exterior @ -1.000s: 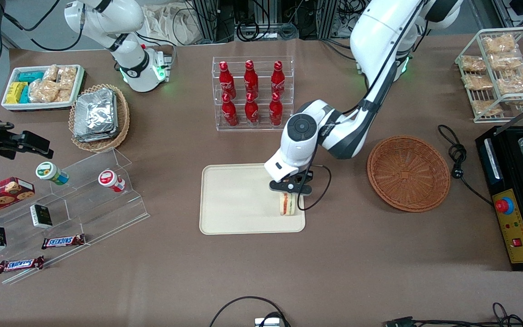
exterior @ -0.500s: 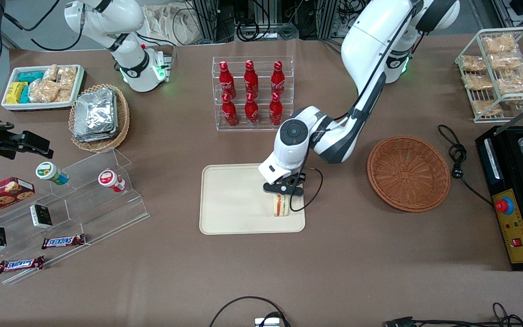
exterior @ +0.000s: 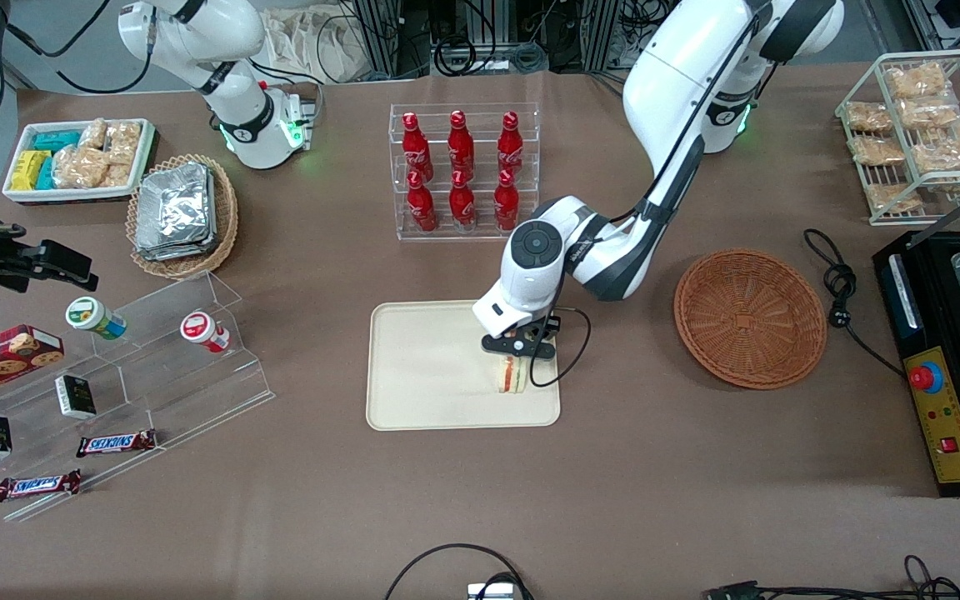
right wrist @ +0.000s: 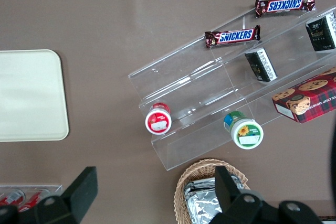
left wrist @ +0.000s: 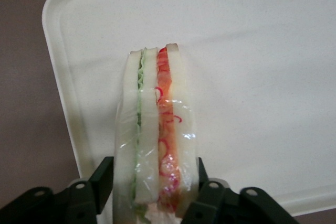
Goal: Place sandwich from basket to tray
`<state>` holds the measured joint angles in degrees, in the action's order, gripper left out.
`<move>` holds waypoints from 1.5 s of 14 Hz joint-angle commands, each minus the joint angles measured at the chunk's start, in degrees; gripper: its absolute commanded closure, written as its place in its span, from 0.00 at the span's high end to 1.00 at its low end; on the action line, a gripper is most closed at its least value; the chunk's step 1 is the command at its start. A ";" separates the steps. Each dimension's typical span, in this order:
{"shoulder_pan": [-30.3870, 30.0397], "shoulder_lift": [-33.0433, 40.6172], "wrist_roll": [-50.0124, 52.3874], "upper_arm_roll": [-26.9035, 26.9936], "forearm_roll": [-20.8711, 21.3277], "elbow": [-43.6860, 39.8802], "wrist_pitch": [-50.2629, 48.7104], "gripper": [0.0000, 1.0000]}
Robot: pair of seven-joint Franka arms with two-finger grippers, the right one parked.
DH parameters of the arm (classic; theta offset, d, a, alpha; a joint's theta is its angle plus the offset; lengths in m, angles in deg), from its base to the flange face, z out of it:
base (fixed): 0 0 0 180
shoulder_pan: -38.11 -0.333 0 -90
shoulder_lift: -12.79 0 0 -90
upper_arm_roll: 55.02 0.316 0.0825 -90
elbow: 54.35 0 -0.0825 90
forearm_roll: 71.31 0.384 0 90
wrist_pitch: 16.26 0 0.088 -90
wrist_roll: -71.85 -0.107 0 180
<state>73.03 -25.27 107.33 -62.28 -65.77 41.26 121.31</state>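
Observation:
My left gripper (exterior: 518,348) hangs over the cream-beige tray (exterior: 422,367), at the tray's end toward the working arm. It is opening around the sandwich (exterior: 512,375), a wrapped white wedge with red and green layers. In the left wrist view both black fingers (left wrist: 103,179) are at the sides of the sandwich (left wrist: 156,140), which stands on edge on the tray (left wrist: 262,72). The reddish-brown basket (exterior: 750,317) sits toward the working arm's end of the table, with nothing in it.
A clear rack of red bottles (exterior: 463,171) stands farther from the front camera than the tray. A tan basket of foil packets (exterior: 182,215), a white snack tray (exterior: 78,158) and a clear stepped shelf (exterior: 126,367) lie toward the parked arm's end. A black machine (exterior: 947,358) and a wire rack (exterior: 917,133) sit past the basket.
My gripper has lowered the sandwich onto the tray. The grip has loosened.

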 commanded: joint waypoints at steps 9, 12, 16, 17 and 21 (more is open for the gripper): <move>0.14 3.43 11.35 2.85 1.05 -4.54 -4.22 0.98; 0.05 5.19 11.54 5.15 1.05 -9.90 -13.52 1.00; -0.30 10.19 11.19 10.85 1.05 -11.76 -19.78 1.00; -0.30 11.33 11.10 12.26 1.05 -11.76 -20.75 1.00; -0.30 14.50 9.88 17.71 1.14 -11.76 -23.21 1.00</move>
<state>72.31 -12.71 117.27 -46.71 -65.60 29.06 100.10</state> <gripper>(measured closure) 0.000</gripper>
